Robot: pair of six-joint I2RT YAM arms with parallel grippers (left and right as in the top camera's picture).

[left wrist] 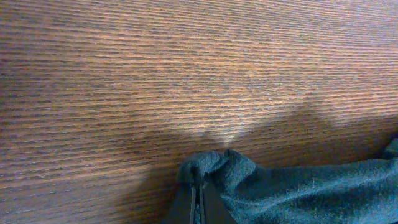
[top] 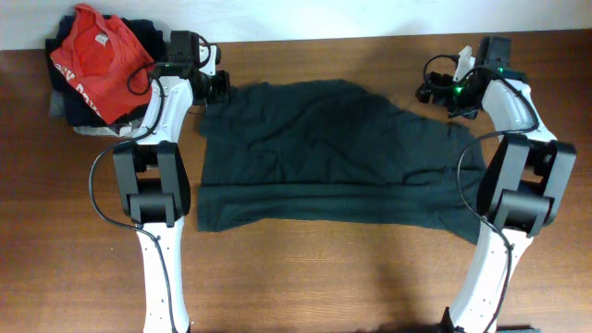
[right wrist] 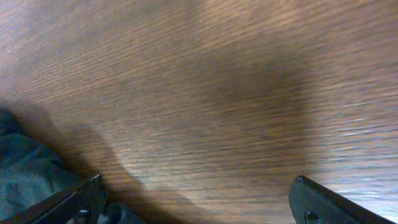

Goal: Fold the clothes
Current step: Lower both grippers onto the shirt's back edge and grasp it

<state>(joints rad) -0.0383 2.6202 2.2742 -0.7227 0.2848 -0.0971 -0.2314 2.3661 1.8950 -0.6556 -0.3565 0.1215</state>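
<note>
Though wrinkly, clothes (top: 324, 153) lengthwise left-to-right.

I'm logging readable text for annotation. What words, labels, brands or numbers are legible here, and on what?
Nothing is legible enough to quote.
red T-shirt, white print: partly hidden, too blurred to read.
red T-shirt, neck label: too small to read.
dark garment: no text visible.

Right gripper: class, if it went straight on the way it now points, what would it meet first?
Probably the bare wooden table, framed by the open right gripper; the dark garment lies off to one side, outside that line.
</note>
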